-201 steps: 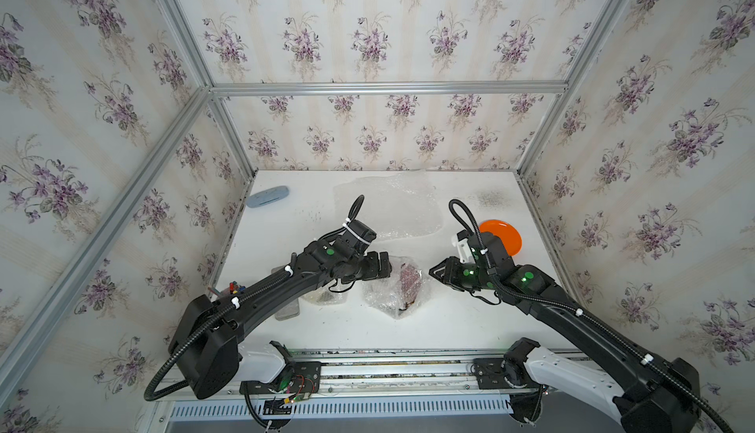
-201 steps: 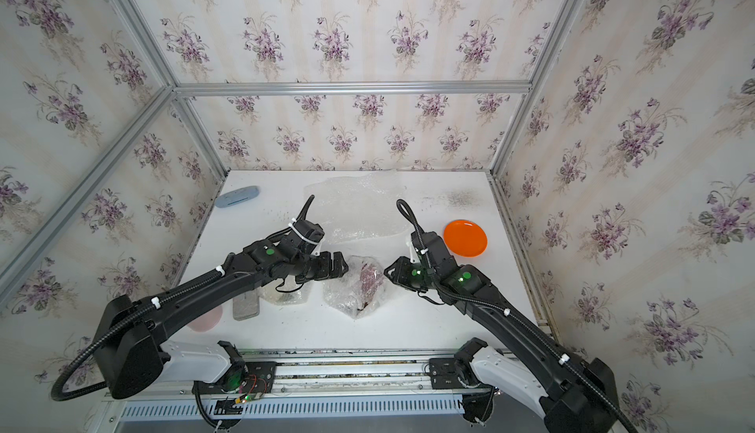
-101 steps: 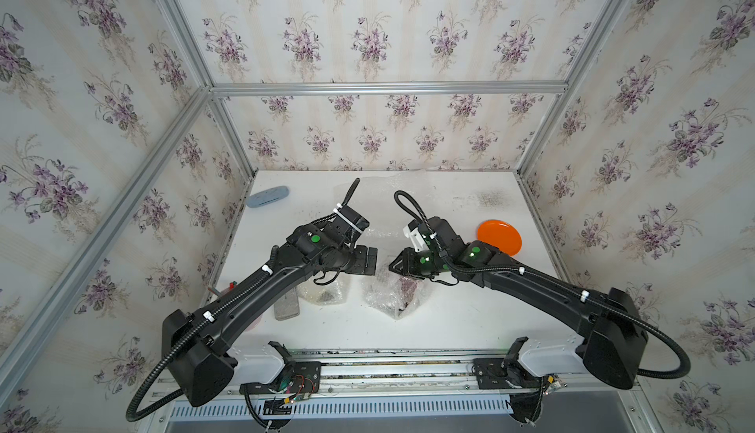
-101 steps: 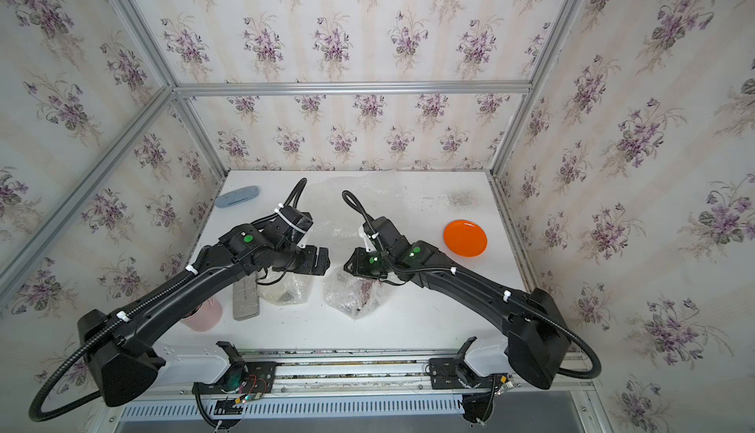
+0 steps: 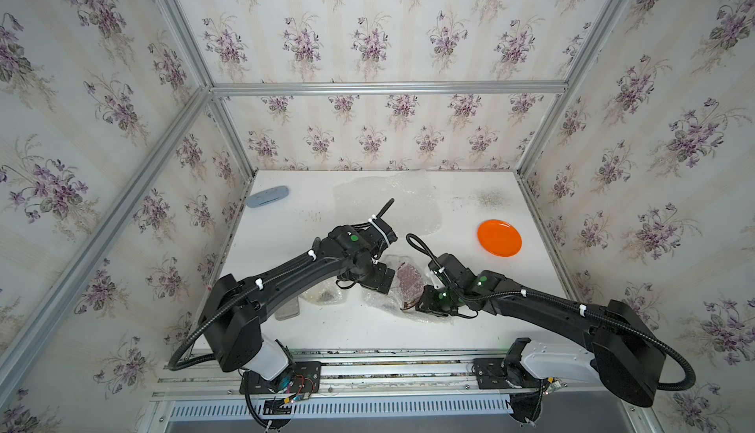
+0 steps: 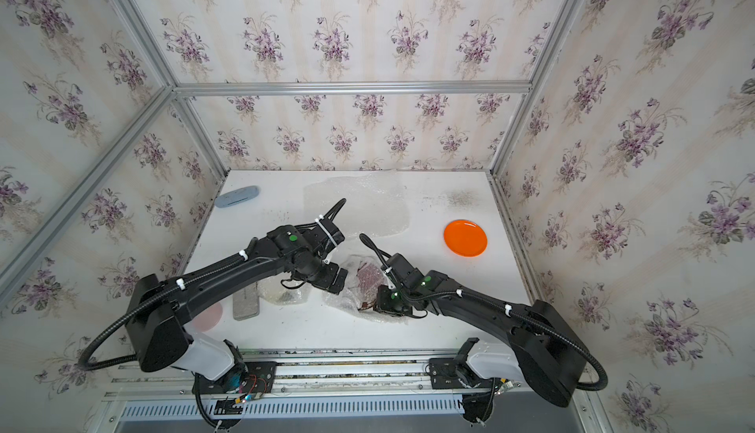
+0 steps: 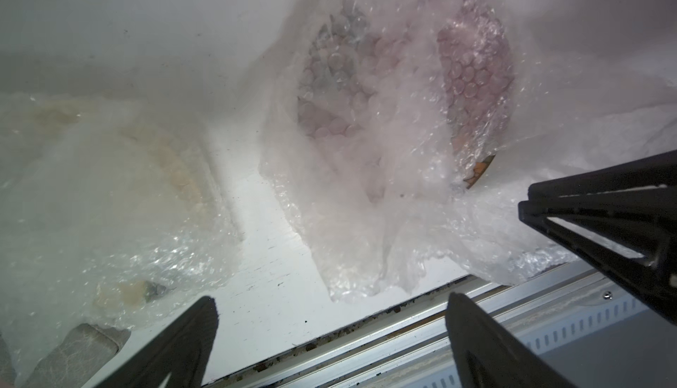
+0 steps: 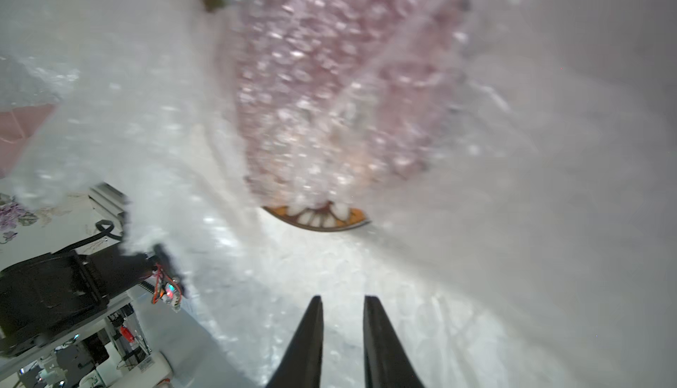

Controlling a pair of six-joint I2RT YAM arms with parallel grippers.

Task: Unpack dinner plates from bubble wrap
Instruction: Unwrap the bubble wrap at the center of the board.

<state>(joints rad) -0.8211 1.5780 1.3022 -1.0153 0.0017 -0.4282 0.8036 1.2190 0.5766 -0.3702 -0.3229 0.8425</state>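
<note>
The plain orange dinner plate lies bare at the right. A dark red plate sits mid-table inside bubble wrap, a bit of painted rim poking out. A cream plate lies wrapped under my left arm. My left gripper hovers wide open between the two bundles, holding nothing. My right gripper rests at the red plate's near-right edge, jaws a narrow gap apart over the wrap.
A loose sheet of bubble wrap lies flat at the back. A pale blue oval object sits far left. A grey slab and a pink disc lie near left. The metal rail runs along the front edge.
My right gripper reached across the red plate's bundle, then came back to its near-right edge, jaws narrowing slightly. My left gripper drew left, then returned beside the bundle.
</note>
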